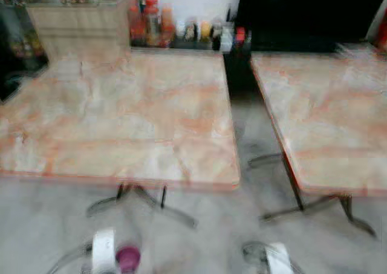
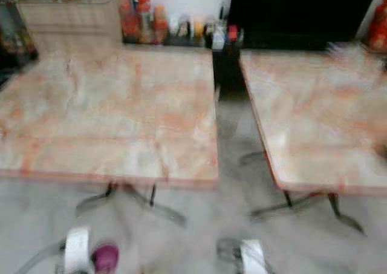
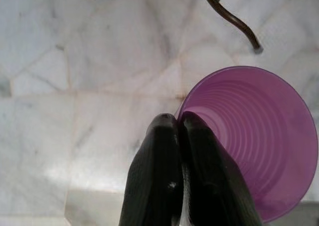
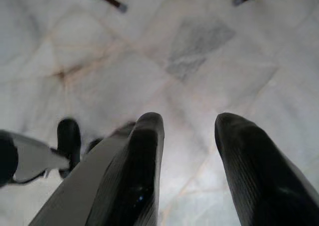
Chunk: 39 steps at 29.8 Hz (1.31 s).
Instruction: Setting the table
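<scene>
Two marble worktops ahead, left worktop (image 1: 121, 117), right worktop (image 1: 326, 117) | left claw (image 3: 178, 120) pinches rim of purple cup (image 3: 259, 141), low above marble floor (image 3: 75, 86) | right claw (image 4: 187, 123) fingers parted, holding nothing | bottles (image 1: 151, 23) behind, blurred

- The left arm (image 1: 104, 250) hangs low at the bottom of the head view; the left gripper (image 3: 178, 122) has its two black fingers pinched together on the rim of a purple cup (image 3: 259, 136)
- The right arm (image 1: 275, 257) hangs low too; the right gripper (image 4: 188, 123) points at the floor, fingers apart, holding nothing
</scene>
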Tool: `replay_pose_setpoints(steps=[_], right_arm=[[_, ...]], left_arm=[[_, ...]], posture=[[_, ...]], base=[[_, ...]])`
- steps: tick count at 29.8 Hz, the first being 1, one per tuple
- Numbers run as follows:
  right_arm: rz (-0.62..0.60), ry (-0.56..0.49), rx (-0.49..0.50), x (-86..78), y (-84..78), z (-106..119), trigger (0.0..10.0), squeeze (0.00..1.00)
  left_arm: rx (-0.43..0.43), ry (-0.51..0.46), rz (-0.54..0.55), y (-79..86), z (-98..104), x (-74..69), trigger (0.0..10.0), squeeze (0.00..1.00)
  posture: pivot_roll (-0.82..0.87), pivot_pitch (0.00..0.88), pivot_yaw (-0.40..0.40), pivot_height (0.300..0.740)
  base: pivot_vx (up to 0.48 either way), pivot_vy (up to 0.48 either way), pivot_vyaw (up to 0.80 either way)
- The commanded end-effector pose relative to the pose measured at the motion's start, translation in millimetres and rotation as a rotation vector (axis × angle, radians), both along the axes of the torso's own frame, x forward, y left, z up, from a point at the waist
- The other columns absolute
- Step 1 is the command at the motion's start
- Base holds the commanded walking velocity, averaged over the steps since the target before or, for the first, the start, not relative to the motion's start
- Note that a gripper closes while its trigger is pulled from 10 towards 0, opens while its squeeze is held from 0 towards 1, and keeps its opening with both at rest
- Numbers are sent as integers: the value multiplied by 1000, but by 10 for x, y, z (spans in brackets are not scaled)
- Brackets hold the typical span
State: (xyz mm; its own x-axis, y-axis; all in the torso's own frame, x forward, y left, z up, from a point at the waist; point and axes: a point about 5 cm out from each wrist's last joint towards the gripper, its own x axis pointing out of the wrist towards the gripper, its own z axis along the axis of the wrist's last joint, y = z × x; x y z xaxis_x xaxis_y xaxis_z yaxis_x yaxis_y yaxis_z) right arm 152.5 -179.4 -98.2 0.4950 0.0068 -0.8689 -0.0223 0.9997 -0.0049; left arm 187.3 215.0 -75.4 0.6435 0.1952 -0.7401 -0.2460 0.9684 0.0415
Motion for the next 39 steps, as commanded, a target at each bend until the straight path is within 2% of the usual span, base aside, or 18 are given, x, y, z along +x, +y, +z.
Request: replay_pose_setpoints(steps=[1, 15, 18, 30, 39], right_arm=[[-18, -10, -17, 28, -80, 20, 10000, 0], [-28, -3, -21, 10, -97, 14, 10000, 0], [-54, -14, -31, 30, -167, 32, 10000, 0], [-78, -34, -29, 70, -194, 53, 10000, 0], [-91, -33, -26, 59, -194, 49, 10000, 0]], left_arm=[[-12, -12, -6, -47, 19, 58, 10000, 0], [-15, -15, -8, -64, 21, 67, 10000, 0], [-26, -14, -9, -101, 13, 66, 10000, 0], [-29, -15, -11, -112, 13, 69, 10000, 0], [-48, -11, -35, -144, 4, 63, 10000, 0]], posture=[[-30, 0, -28, 740], [-39, 0, -25, 740], [-45, 0, -29, 740], [-50, 0, -26, 740], [-53, 0, -22, 740]], base=[[0, -341, 0], [0, -339, 0], [0, -337, 0], [0, -326, 0], [0, -90, 0]])
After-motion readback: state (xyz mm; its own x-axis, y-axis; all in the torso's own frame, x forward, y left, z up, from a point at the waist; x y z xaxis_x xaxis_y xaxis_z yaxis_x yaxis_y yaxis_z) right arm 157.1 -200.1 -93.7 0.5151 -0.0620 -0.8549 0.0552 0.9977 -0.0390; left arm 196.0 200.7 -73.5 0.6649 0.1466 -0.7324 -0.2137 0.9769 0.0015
